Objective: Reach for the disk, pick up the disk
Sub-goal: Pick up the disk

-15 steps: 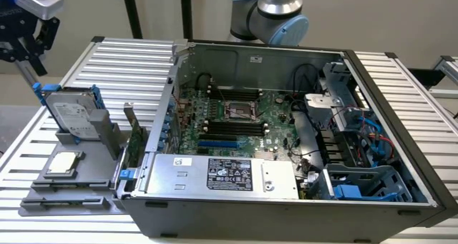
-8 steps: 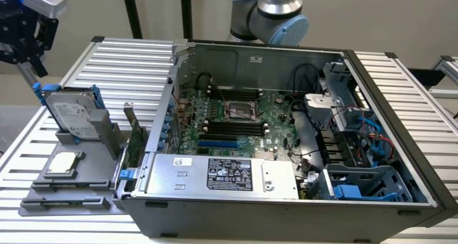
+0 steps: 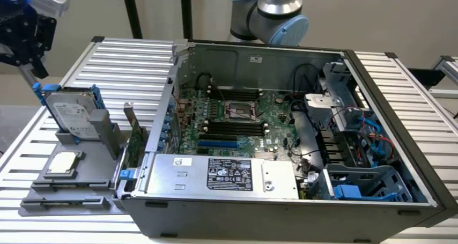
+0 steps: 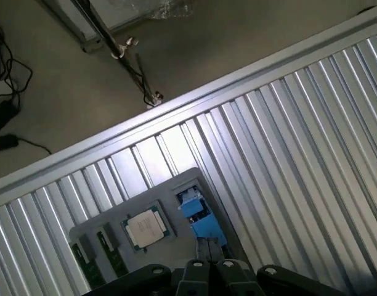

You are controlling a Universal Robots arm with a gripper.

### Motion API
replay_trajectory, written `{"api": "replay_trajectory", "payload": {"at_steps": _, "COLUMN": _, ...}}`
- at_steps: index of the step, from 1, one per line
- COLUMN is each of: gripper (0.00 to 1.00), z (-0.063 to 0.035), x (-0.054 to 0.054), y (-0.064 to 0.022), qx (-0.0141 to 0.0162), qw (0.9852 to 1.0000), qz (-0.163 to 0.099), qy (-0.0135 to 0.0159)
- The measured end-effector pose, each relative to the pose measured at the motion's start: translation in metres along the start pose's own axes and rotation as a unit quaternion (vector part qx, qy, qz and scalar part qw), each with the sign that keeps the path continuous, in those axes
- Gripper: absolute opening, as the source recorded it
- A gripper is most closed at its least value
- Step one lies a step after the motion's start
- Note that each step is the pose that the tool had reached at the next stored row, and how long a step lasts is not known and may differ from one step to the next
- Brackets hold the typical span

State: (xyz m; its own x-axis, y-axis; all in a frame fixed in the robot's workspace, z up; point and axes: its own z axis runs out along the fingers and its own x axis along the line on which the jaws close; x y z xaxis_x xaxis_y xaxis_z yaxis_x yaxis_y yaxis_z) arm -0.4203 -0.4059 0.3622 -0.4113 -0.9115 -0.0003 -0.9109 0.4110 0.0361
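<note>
We see the black two-finger gripper (image 3: pixel 34 75) (image 4: pixel 208 243) clenched on nothing, poised above the ribbed aluminium table (image 3: pixel 400 78) (image 4: pixel 299 154) at the exterior view's left. Just beside its tips stands the disk (image 3: pixel 72 112) (image 4: pixel 198 213), a silver-grey metal hard drive with a white label and blue plastic rails. It sits upright in a slot of a grey plastic fixture tray (image 3: pixel 43 193) (image 4: pixel 176 185). A small square silver chip (image 3: pixel 64 161) (image 4: pixel 145 227) lies flat in a recess of the same tray. Beside the tray, the open dark-grey computer case (image 3: pixel 286 222) holds a green motherboard (image 3: pixel 236 115) and a large silver box with a black label (image 3: pixel 222 174).
</note>
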Motion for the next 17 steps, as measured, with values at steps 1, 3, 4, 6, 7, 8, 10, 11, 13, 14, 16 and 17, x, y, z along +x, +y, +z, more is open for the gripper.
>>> {"api": "replay_trajectory", "payload": {"at_steps": 1, "gripper": 0.11, "z": 0.0004, "x": 0.0, "y": 0.0, "qx": 0.0, "qw": 1.0, "qz": -0.009, "qy": 0.0003}}
{"api": "replay_trajectory", "payload": {"at_steps": 3, "gripper": 0.11, "z": 0.0011, "x": 0.0, "y": 0.0, "qx": 0.0, "qw": 0.9996, "qz": -0.027, "qy": 0.0009}}
{"api": "replay_trajectory", "payload": {"at_steps": 4, "gripper": 0.11, "z": 0.0014, "x": 0.0, "y": 0.0, "qx": 0.0, "qw": 0.9993, "qz": -0.036, "qy": 0.0013}}
{"api": "replay_trajectory", "payload": {"at_steps": 6, "gripper": 0.11, "z": 0.0021, "x": 0.0, "y": -0.0001, "qx": 0.0, "qw": 0.9985, "qz": -0.054, "qy": 0.0019}}
{"api": "replay_trajectory", "payload": {"at_steps": 7, "gripper": 0.11, "z": 0.0024, "x": 0.0, "y": -0.0001, "qx": 0.0, "qw": 0.998, "qz": -0.064, "qy": 0.0023}}
{"api": "replay_trajectory", "payload": {"at_steps": 8, "gripper": 0.11, "z": 0.0028, "x": 0.0, "y": -0.0001, "qx": 0.0, "qw": 0.9973, "qz": -0.073, "qy": 0.0026}}
{"api": "replay_trajectory", "payload": {"at_steps": 10, "gripper": 0.11, "z": 0.0033, "x": 0.0, "y": -0.0001, "qx": 0.0, "qw": 0.9959, "qz": -0.091, "qy": 0.0033}}
{"api": "replay_trajectory", "payload": {"at_steps": 11, "gripper": 0.11, "z": 0.0033, "x": 0.0, "y": -0.0001, "qx": -0.0001, "qw": 0.995, "qz": -0.1, "qy": 0.0036}}
{"api": "replay_trajectory", "payload": {"at_steps": 13, "gripper": 0.11, "z": 0.0035, "x": 0.0, "y": -0.0001, "qx": 0.0, "qw": 0.993, "qz": -0.118, "qy": 0.0042}}
{"api": "replay_trajectory", "payload": {"at_steps": 14, "gripper": 0.11, "z": 0.0036, "x": 0.0, "y": -0.0001, "qx": 0.0, "qw": 0.9919, "qz": -0.127, "qy": 0.0044}}
{"api": "replay_trajectory", "payload": {"at_steps": 16, "gripper": 0.11, "z": 0.0036, "x": 0.0, "y": -0.0001, "qx": -0.0001, "qw": 0.9894, "qz": -0.145, "qy": 0.005}}
{"api": "replay_trajectory", "payload": {"at_steps": 17, "gripper": 0.11, "z": 0.0035, "x": 0.0, "y": -0.0001, "qx": -0.0002, "qw": 0.988, "qz": -0.154, "qy": 0.0052}}
